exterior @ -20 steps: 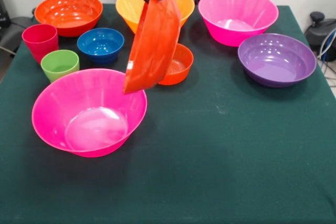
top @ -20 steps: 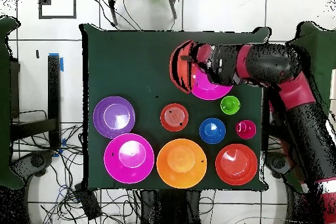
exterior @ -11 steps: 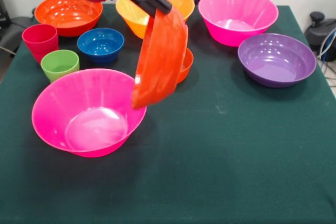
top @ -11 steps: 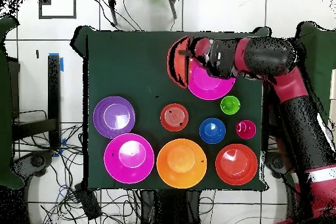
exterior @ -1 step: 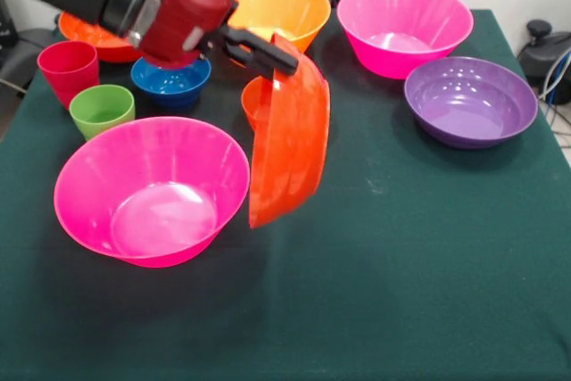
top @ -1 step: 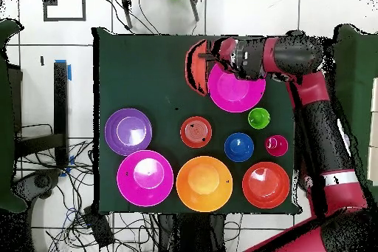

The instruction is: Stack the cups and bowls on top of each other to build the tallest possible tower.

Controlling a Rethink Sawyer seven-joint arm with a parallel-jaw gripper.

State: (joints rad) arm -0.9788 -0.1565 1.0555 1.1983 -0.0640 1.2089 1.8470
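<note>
My gripper is shut on the rim of a red-orange bowl, which hangs on edge with its low rim clear of the table. The held bowl is just beside the right rim of a large magenta bowl, which is empty. To the left stand the red-pink cup and the lime green cup. The small blue bowl is partly covered by my arm. A small orange-red bowl peeks out behind the held bowl. No tower shows.
Along the back are a light orange bowl, a second magenta bowl and a purple bowl. Another red-orange bowl is mostly hidden behind my arm in the front view. Dark green cloth covers the table.
My arm has come down and toward the front. The held bowl has dropped and shifted from over the magenta bowl's rim to beside it.
</note>
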